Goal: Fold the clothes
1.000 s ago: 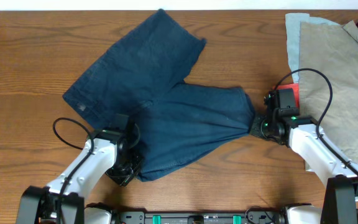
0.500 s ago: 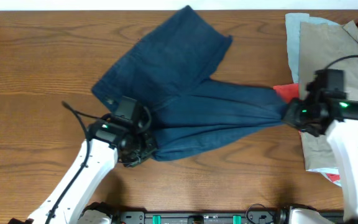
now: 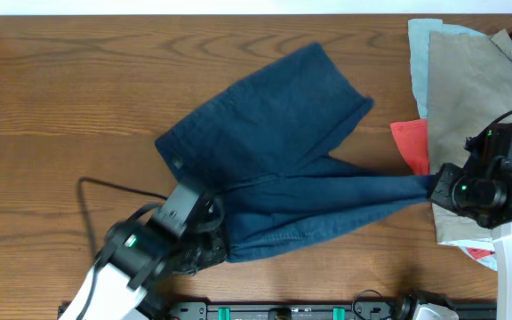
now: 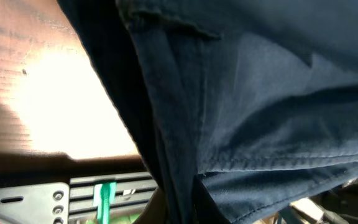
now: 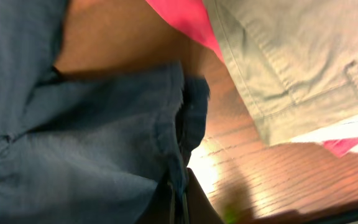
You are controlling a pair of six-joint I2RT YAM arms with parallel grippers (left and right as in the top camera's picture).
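The dark navy shorts lie spread across the middle of the wooden table, one leg pointing to the far right, the other stretched taut between my two grippers. My left gripper is shut on the shorts' near-left corner; the cloth fills the left wrist view. My right gripper is shut on the bunched right end of the shorts, seen in the right wrist view, and holds it lifted beside the pile of other clothes.
A tan garment lies at the right edge on a light blue one. A red garment sticks out beneath them, also in the right wrist view. Bare wood lies at the left.
Both grippers have carried the shorts to the right. The right gripper has moved out over the pile of clothes, and the left gripper has risen higher above the table. The far leg slid right.
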